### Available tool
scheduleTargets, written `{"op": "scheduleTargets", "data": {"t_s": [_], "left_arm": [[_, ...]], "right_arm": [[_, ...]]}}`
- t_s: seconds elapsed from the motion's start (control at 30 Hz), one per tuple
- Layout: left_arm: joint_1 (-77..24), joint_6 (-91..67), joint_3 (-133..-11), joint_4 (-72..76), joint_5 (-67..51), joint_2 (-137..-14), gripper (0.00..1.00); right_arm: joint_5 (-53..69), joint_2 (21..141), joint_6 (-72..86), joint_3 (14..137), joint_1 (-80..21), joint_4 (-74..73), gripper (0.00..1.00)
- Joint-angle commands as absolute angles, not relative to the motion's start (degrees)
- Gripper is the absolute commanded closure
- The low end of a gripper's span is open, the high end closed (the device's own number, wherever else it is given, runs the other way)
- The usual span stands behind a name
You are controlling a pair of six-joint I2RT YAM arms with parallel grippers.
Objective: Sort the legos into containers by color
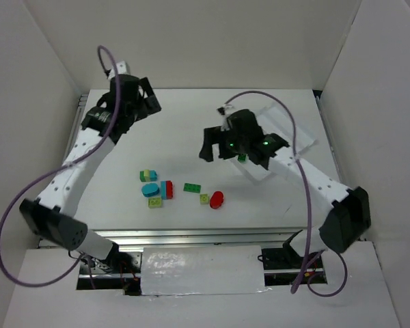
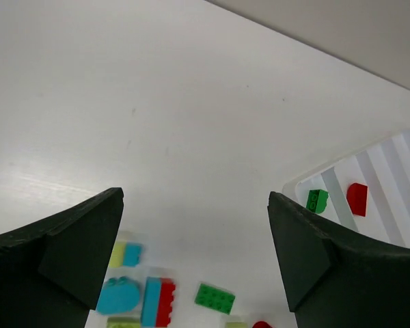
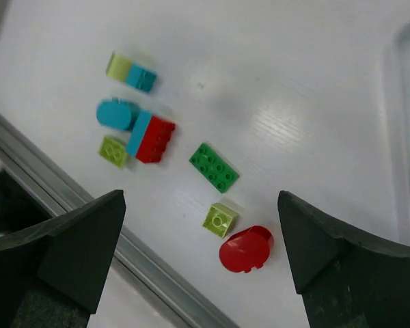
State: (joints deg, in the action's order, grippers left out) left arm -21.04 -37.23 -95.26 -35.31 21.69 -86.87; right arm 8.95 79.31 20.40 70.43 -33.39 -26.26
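While left gripper [image 2: 195, 205] and right gripper [image 3: 201, 201] hang wide and empty, we could pinch the touching cyan brick [image 3: 138, 132] and red brick [image 3: 158, 140] together, mixing colours in the tray [image 2: 379, 171]

A white table [image 1: 184, 130] is boxed by plain white walls [image 1: 212, 41] behind and on both sides, with a metal rail [image 1: 191, 236] along its near edge.

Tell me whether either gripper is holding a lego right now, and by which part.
Nothing is held. The left gripper and right gripper both stand open and empty.
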Motion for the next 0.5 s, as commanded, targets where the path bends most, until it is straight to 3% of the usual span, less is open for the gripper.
{"op": "scheduleTargets", "data": {"t_s": [0.0,0.1,0.27,0.47], "left_arm": [[-23.38,-35.60,-92.64,-49.10,29.01,-77.74,0.01],[-22.06,-33.94,-85.97,-49.22,24.80,-68.25,0.00],[-21.00,-31.21,-75.69,-52.29,27.16,-56.19,0.00],[-20.74,-29.10,-63.82,-49.31,27.25,-48.70,0.00]], "right_arm": [[14.78,89.69,1.18,77.15,-43.28,-31.71,0.00],[7.05,98.22,-6.75,82.50,-48.41,-33.65,0.02],[4.84,110.18,-9.84,92.35,-49.04,-40.32,0.10],[1.50,117.42,-12.21,96.68,-50.54,-42.19,0.15]]}}
